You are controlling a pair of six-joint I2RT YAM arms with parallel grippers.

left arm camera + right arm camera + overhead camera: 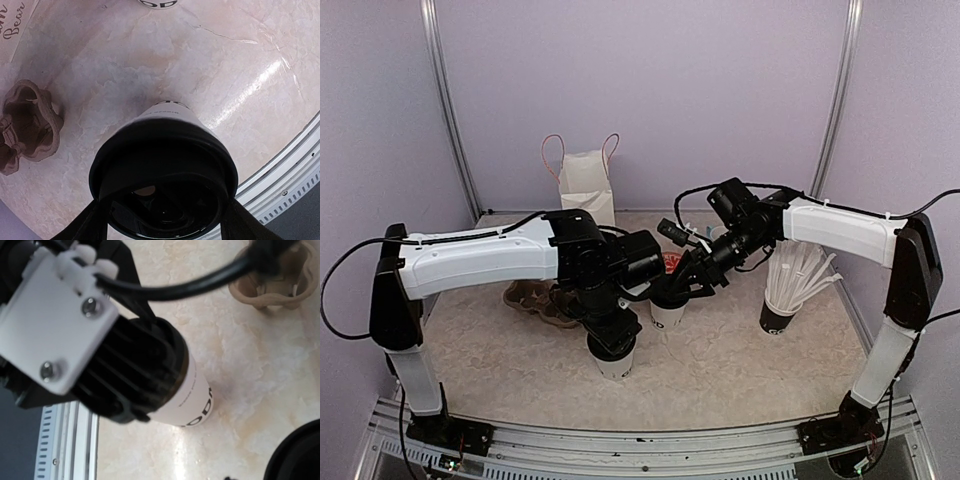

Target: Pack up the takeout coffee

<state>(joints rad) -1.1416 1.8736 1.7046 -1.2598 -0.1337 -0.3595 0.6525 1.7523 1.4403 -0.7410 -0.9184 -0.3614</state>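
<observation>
Two white takeout coffee cups with black lids stand on the table. The near cup sits under my left gripper, whose two fingers press the lid's rim from both sides. The second cup stands just behind it. Only its lettered base shows in the left wrist view, and only its lid edge in the right wrist view. My right gripper hangs right over that lid. Its black fingers merge with the lid, but it is not gripping.
A brown cardboard cup carrier lies left of the cups. A white paper bag stands at the back. A dark cup of white straws stands to the right. The table's metal front rail is close by.
</observation>
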